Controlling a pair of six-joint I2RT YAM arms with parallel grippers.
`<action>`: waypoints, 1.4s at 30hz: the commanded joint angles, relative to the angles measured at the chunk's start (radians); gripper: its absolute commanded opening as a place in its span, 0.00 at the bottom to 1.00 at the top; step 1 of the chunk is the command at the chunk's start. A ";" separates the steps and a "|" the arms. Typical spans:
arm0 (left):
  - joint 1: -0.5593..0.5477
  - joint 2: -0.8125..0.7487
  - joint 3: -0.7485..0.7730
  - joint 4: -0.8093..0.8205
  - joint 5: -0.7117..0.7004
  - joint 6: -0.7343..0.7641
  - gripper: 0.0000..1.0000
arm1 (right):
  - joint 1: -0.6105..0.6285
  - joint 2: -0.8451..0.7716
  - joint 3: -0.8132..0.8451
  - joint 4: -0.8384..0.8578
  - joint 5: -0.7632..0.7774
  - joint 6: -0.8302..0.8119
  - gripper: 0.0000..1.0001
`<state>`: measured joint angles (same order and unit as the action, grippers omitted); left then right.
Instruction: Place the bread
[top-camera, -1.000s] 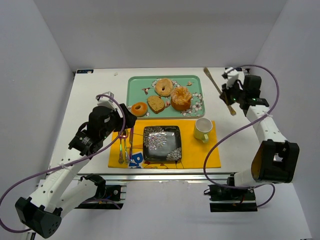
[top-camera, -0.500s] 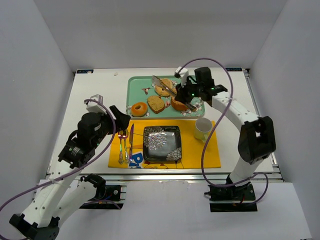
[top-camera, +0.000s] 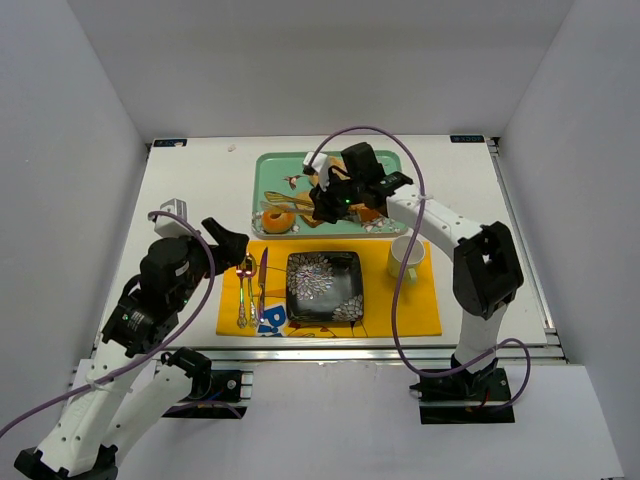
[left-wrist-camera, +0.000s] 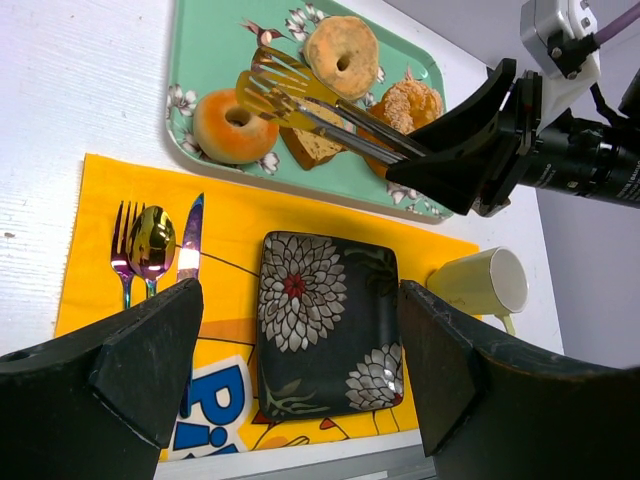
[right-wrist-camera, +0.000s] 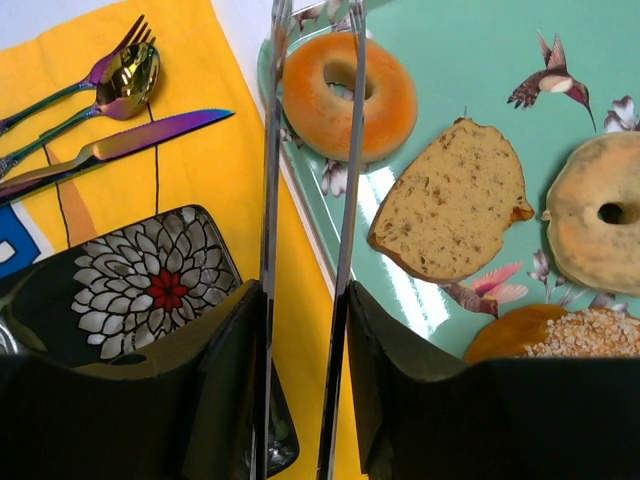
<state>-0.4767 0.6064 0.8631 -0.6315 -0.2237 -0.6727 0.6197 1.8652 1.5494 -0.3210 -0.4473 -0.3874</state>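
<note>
The bread, a small golden-orange ring doughnut (top-camera: 277, 217), lies at the near left corner of the teal tray (top-camera: 262, 175). It also shows in the left wrist view (left-wrist-camera: 232, 125) and the right wrist view (right-wrist-camera: 348, 95). My right gripper (top-camera: 330, 200) (right-wrist-camera: 305, 300) is part open, holding metal tongs (left-wrist-camera: 310, 105). The tongs' two arms (right-wrist-camera: 345, 200) are spread and reach over the doughnut. I cannot tell whether they touch it. My left gripper (top-camera: 225, 240) (left-wrist-camera: 300, 340) is open and empty, above the left part of the yellow placemat (top-camera: 425, 310).
A dark flowered square plate (top-camera: 324, 286) sits mid-placemat, with a fork, spoon and knife (top-camera: 250, 290) to its left and a pale green mug (top-camera: 405, 258) to its right. The tray also holds a bread slice (right-wrist-camera: 450, 205), a pale bagel (left-wrist-camera: 342, 55) and a fluted cake (left-wrist-camera: 408, 100).
My right arm has swung from the far right of the table leftwards across the tray, bringing the tongs over the doughnut. My left arm has moved only a little.
</note>
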 joint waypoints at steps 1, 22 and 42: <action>0.003 -0.007 0.030 -0.022 -0.022 -0.013 0.88 | 0.026 -0.009 0.031 0.002 0.018 -0.051 0.44; 0.003 -0.007 0.008 -0.005 -0.012 -0.010 0.89 | 0.110 0.012 -0.002 0.004 0.197 -0.131 0.51; 0.003 -0.020 0.002 -0.007 -0.014 -0.016 0.89 | 0.144 0.028 -0.049 -0.016 0.228 -0.108 0.52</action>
<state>-0.4767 0.5945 0.8631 -0.6434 -0.2287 -0.6819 0.7506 1.8999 1.5063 -0.3485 -0.2276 -0.5041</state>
